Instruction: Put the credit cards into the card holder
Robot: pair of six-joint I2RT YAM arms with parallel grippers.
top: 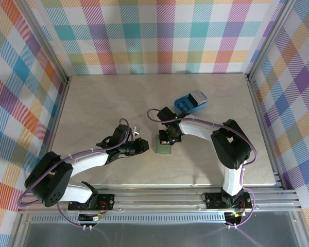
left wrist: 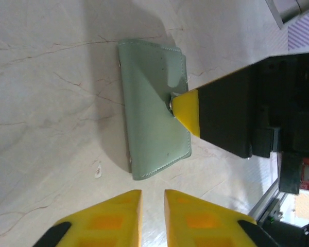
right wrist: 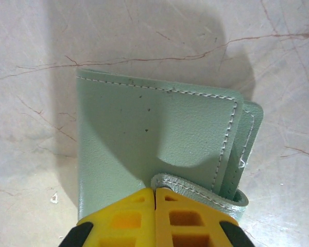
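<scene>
Card holder [left wrist: 152,110]: long axis points at left claw [left wrist: 153,194] just off its short end, folded shut, inside hidden; right claw [right wrist: 155,191] closed tight, tips at the end of its strap

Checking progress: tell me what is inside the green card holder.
No card edge shows on the card holder. It lies folded shut, right fingers at the end of its strap, so its inside is hidden.

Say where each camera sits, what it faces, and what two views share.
Top external: above and behind the arms, looking down on the table; both arms, left gripper, right gripper show.
Left wrist: on the left arm, facing the card holder; own fingers at bottom.
Right wrist: on the right arm, close above the card holder; own fingers at bottom.
Shared: both wrists see card holder and right gripper.
</scene>
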